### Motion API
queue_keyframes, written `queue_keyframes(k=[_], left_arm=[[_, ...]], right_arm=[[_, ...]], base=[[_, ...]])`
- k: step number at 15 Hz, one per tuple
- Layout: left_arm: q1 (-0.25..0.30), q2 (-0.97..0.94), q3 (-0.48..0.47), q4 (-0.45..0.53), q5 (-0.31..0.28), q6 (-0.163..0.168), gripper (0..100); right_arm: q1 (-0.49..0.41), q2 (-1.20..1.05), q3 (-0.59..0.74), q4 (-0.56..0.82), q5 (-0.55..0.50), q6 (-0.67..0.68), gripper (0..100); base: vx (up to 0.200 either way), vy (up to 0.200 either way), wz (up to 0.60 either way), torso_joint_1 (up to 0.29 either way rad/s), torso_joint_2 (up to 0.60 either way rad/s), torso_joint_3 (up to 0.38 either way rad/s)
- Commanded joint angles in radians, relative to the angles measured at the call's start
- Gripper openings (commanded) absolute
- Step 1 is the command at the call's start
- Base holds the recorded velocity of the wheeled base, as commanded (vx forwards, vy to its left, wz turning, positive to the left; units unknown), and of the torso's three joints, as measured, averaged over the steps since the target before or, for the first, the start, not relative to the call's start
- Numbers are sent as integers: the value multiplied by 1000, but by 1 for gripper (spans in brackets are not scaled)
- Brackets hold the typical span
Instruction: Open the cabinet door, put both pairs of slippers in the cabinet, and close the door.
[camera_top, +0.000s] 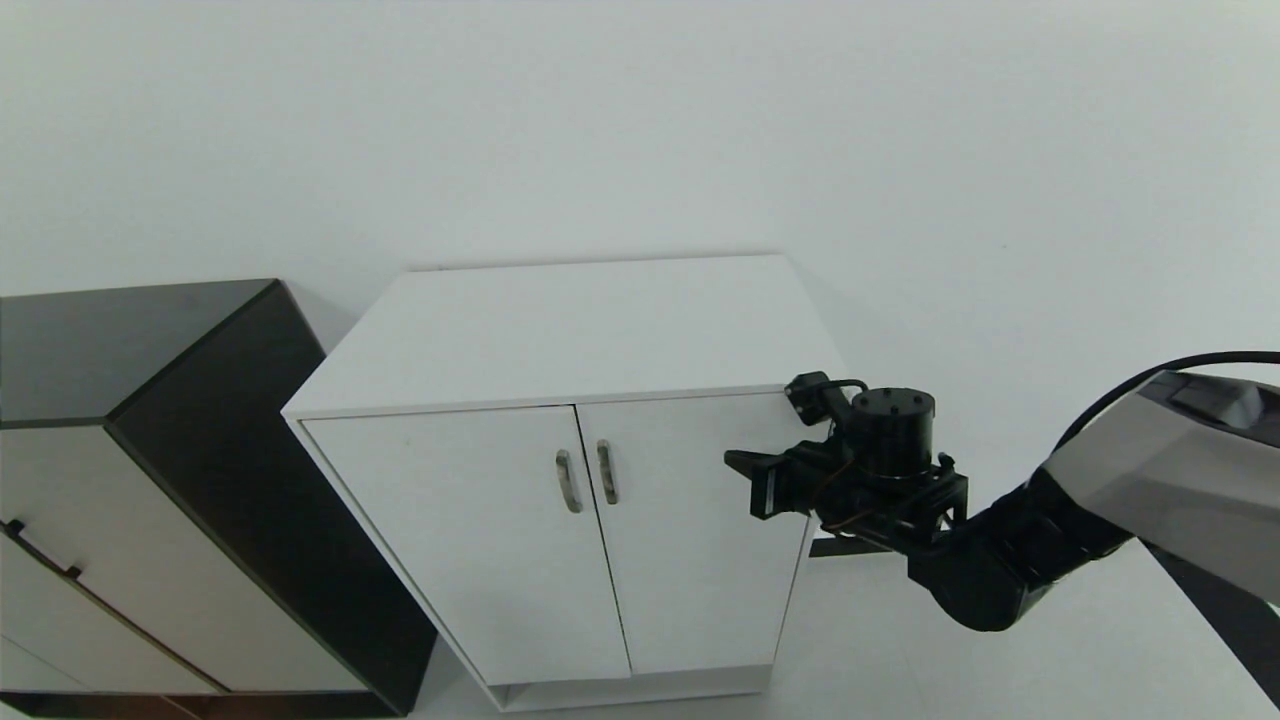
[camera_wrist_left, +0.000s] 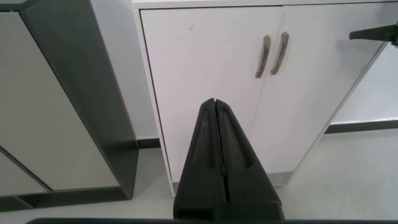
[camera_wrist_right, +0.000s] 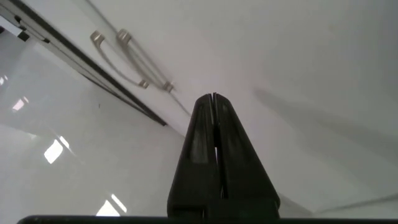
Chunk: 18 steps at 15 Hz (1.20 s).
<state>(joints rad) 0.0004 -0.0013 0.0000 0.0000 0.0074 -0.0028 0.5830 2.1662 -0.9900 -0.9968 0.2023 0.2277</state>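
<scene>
A white two-door cabinet stands against the wall, both doors closed, with two metal handles side by side at the middle seam. My right gripper hovers in front of the right door, to the right of the handles, shut with nothing in it. In the right wrist view its black fingers are pressed together close to the door, with the handles a little way off. My left gripper is shut and empty, held low in front of the left door.
A dark-sided cabinet with pale fronts stands close to the left of the white one. A white wall is behind both. Pale floor lies to the right of the cabinet.
</scene>
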Motion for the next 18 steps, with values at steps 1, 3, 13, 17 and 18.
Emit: queue_keyframes(k=[1, 3, 13, 17, 18], left_arm=[[1, 1, 0, 0, 0, 0, 0], [1, 1, 0, 0, 0, 0, 0], [1, 1, 0, 0, 0, 0, 0], [1, 1, 0, 0, 0, 0, 0], [1, 1, 0, 0, 0, 0, 0]], right_arm=[[3, -105, 103, -3, 2, -1, 0], [0, -160, 202, -20, 2, 2, 0], [-144, -284, 895, -513, -4, -33, 0], [-157, -302, 990, -559, -70, -37, 0], [-155, -315, 990, -519, -92, -39, 0]], base=[[0, 0, 0, 0, 0, 0], [0, 0, 0, 0, 0, 0], [0, 0, 0, 0, 0, 0], [0, 0, 0, 0, 0, 0], [0, 0, 0, 0, 0, 0]])
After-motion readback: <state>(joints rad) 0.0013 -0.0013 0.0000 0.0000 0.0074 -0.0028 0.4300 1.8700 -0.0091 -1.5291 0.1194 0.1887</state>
